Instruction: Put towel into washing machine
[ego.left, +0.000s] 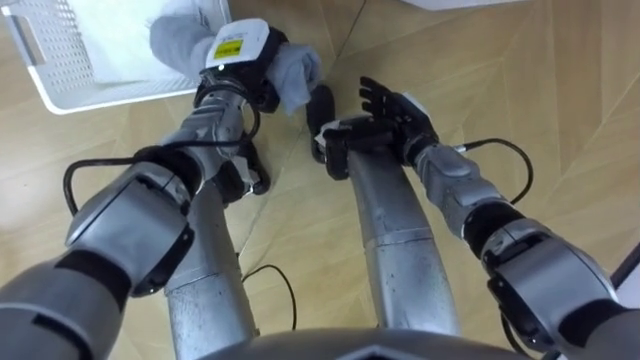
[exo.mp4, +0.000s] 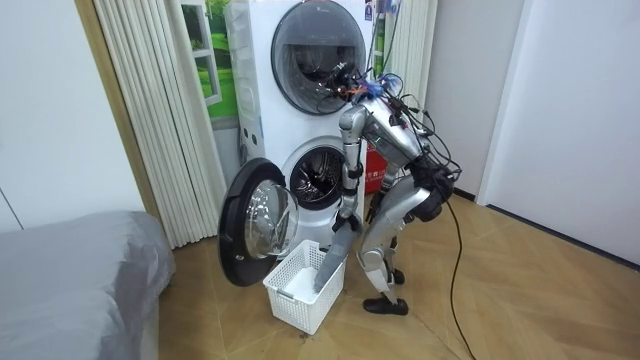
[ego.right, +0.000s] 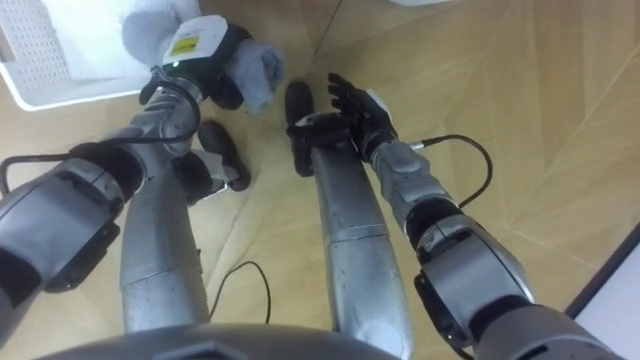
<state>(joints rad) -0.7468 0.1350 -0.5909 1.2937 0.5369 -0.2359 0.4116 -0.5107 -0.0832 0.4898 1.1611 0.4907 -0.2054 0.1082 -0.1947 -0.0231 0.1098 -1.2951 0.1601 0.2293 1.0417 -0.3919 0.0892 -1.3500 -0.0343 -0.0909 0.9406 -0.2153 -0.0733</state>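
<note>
— Down by the floor, left eye view: left hand is curled round the grey towel, just beside the white basket. Right hand?
— Fingers spread, holding nothing. Room view: robot's bent over by the washing machine, its door swung open, towel dangling into the basket. Right eye view shows the same grip.

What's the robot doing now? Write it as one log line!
pose: bent over basket | left hand: shut on towel | right hand: open, empty | washing machine door: open | towel: not loaded
</note>
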